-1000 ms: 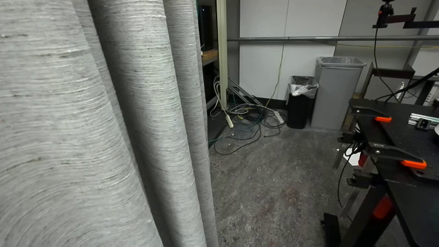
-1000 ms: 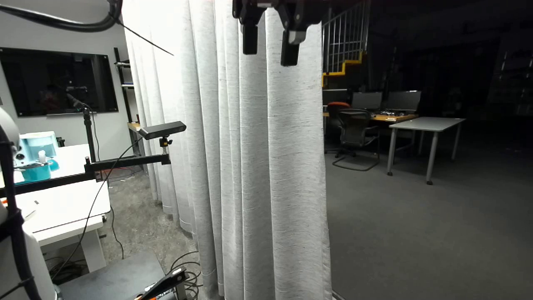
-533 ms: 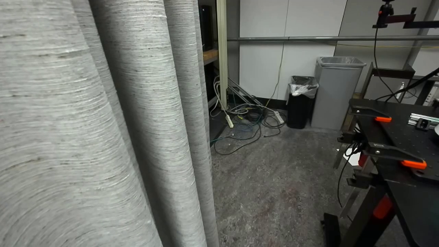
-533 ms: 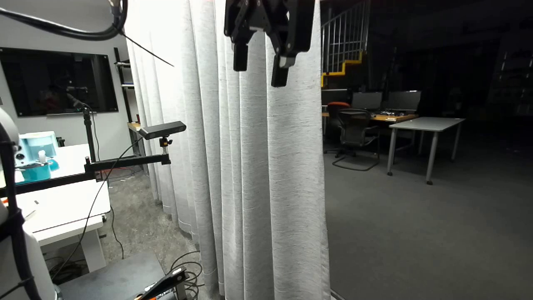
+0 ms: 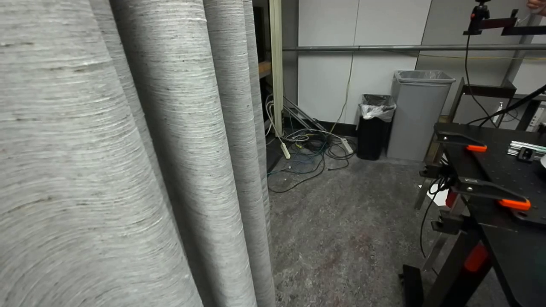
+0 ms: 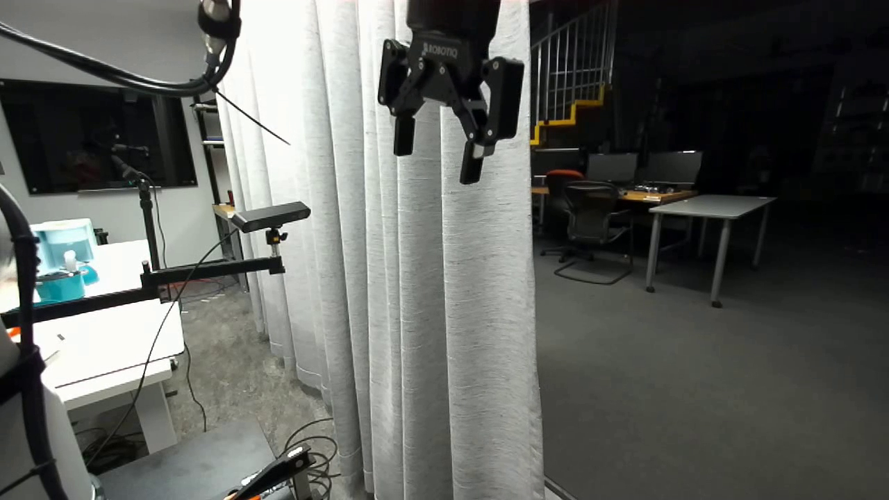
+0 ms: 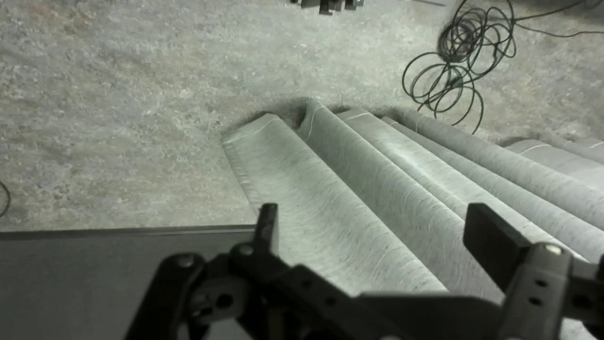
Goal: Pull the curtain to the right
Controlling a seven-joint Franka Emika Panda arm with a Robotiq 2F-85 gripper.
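Observation:
The curtain, a tall light-grey woven drape with deep vertical folds, fills the left of an exterior view (image 5: pixel 170 128). It hangs in the middle of an exterior view (image 6: pixel 417 312), with its free edge toward the dark room. My gripper (image 6: pixel 437 156) is open and points down in front of the upper curtain near that edge. In the wrist view, my gripper (image 7: pixel 377 224) has its fingers wide apart, with the curtain (image 7: pixel 321 189) showing between and beyond them. The near finger pads look free of fabric. I cannot tell whether any part of the gripper touches the curtain. The gripper is out of view in an exterior view.
A camera on an arm (image 6: pixel 271 217) stands left of the curtain, by a white table (image 6: pixel 118 340). Coiled cables (image 7: pixel 457 61) lie on the floor. A grey bin (image 5: pixel 420 115) and a black table with clamps (image 5: pixel 495 170) stand at right. A hand (image 5: pixel 536 6) shows top right.
My gripper has moved down in front of the curtain and stayed open. The curtain's free edge has shifted slightly. A hand has appeared at the top right of an exterior view.

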